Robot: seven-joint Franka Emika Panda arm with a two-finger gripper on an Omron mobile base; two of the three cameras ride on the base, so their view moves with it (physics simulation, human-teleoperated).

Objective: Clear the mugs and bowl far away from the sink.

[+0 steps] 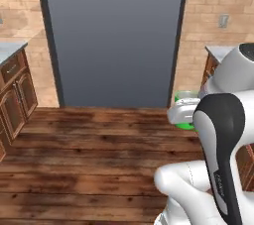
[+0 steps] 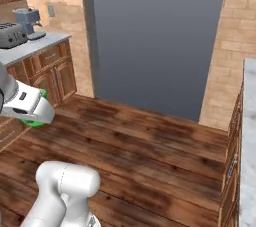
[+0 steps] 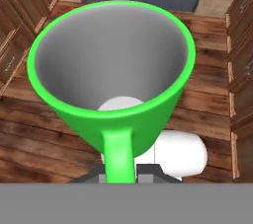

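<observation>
A bright green mug (image 3: 111,77) was seen from above in the hand view, its grey inside empty. It was held by its handle in the gripper (image 3: 118,176), whose fingers were nearly closed on it. The mug was carried upright above the wooden floor (image 1: 84,159), beside the bent white arm (image 1: 218,130).

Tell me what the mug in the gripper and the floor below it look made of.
Green mug: probably glazed ceramic or plastic; smooth bright green outside, plain grey inside with soft shading, held by its handle. Floor: dark wood planks, going by the visible grain and board seams, with a low satin sheen.
</observation>
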